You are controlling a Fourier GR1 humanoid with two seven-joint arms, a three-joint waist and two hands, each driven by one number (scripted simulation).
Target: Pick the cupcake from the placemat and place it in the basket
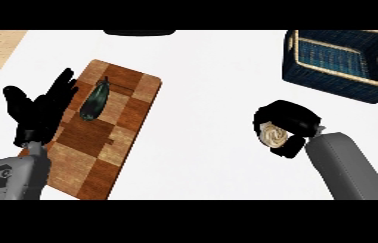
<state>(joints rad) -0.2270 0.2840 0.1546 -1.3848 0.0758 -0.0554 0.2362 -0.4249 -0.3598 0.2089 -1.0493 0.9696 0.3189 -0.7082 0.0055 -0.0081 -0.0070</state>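
Observation:
The cupcake (275, 135), with a pale swirled top, sits inside my right hand (289, 118), whose fingers are curled round it over the white counter at the right. The hand hides most of it. The dark blue woven basket (336, 79) with a tan rim stands at the far right corner, apart from the hand and beyond it. The brown checkered cutting board (103, 147) lies at the left. My left hand (37, 109) rests open with fingers up at the cutting board's left edge.
A dark green eggplant-like vegetable (94, 100) lies on the far part of the cutting board. A dark object (139, 32) shows at the counter's far edge. A wooden surface strip (9, 42) borders the counter at the far left.

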